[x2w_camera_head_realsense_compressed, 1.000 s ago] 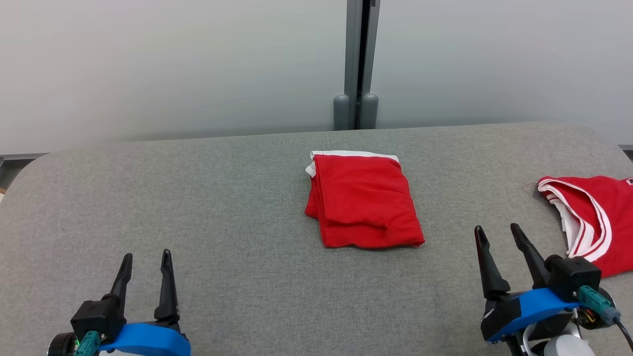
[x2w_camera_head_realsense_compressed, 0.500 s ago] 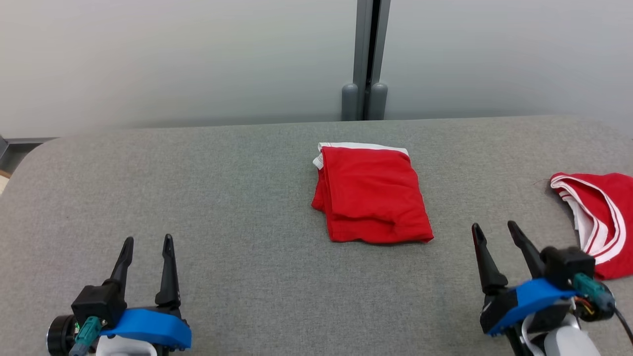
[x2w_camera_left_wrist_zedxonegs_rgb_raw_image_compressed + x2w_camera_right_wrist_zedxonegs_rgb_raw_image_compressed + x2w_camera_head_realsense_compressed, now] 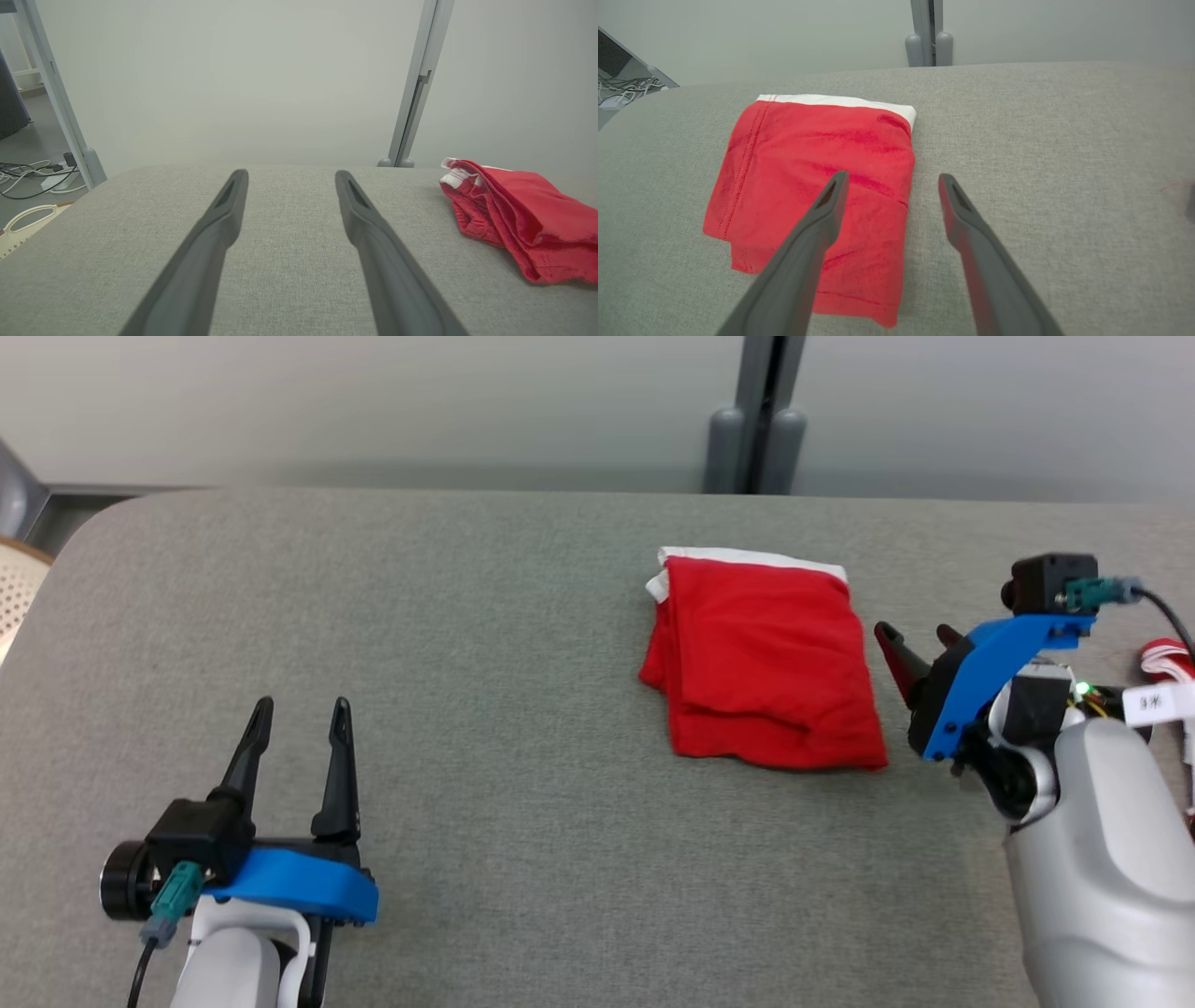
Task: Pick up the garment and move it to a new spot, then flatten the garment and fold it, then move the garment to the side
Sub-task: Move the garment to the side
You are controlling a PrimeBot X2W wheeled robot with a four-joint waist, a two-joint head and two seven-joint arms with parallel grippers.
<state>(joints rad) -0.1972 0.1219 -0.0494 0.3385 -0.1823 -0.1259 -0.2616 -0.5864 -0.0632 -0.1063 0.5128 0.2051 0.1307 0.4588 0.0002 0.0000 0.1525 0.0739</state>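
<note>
Lying folded, red garment (image 3: pixel 761 663) on grey table (image 3: pixel 467 663), white arm tag (image 3: pixel 1155 704) illegible

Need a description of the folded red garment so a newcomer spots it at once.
On the grey padded table, find the grey post behind the far edge. In front of it lies the folded red garment, a neat rectangle. Its single white band along the far edge sets it apart from the striped red cloth at the table's right edge.
</note>
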